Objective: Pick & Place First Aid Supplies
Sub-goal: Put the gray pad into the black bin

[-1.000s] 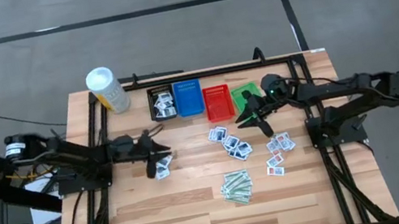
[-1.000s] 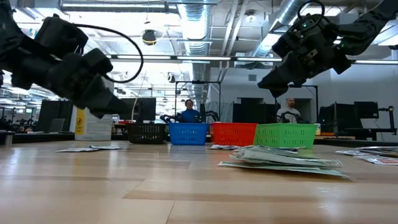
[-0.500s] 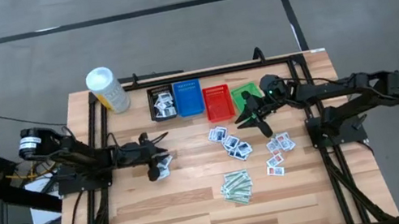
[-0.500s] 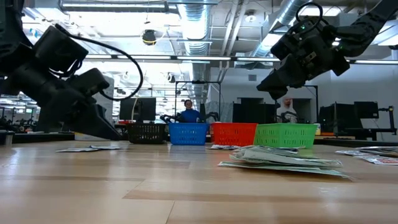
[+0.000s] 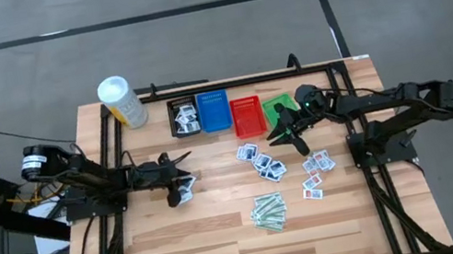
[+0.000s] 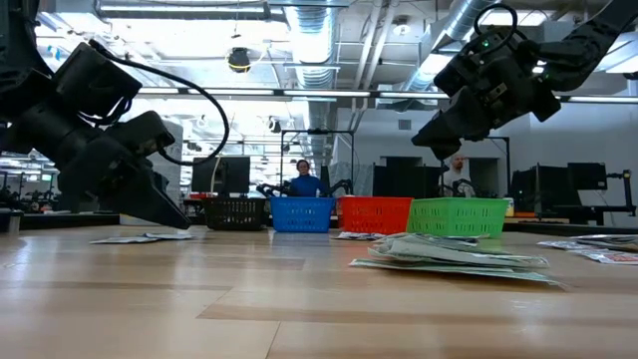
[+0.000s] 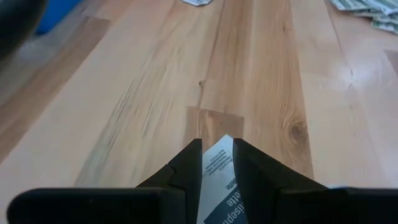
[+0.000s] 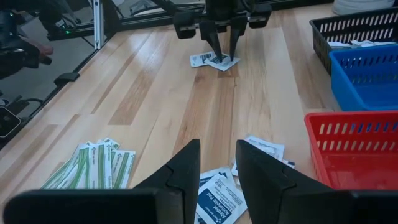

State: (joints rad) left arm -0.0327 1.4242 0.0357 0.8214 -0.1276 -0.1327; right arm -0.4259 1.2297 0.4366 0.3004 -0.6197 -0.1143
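Observation:
Two small white packets [image 5: 187, 188] with dark print lie flat on the wooden table's left half. My left gripper [image 5: 180, 181] slants down onto them, open, and one packet [image 7: 218, 169] shows in the gap between its fingertips [image 7: 216, 144]. My right gripper [image 5: 290, 138] hangs open and empty above the table, near the green basket [image 5: 277, 106]. More white packets [image 5: 261, 163] lie scattered mid-table, with another group [image 5: 316, 168] to their right. Pale-green strips [image 5: 268, 211] sit in a pile nearer the front. My left gripper slants down from the table's left over the white packet [image 7: 218, 169], which lies flat on the table and shows in the gap between the two fingers. I cannot tell whether the fingertips [image 7: 193, 155] touch it.
Black [image 5: 183, 116], blue [image 5: 213, 111], red [image 5: 248, 116] and green baskets stand in a row at the table's far side; the black one holds packets. A white tub [image 5: 121, 102] stands at the far left corner. Bare wood lies near the front edge.
My left gripper has sunk toward the table and tipped further down onto the two packets at the left, then kept still. Its finger gap looks unchanged. The packets lie where they were.

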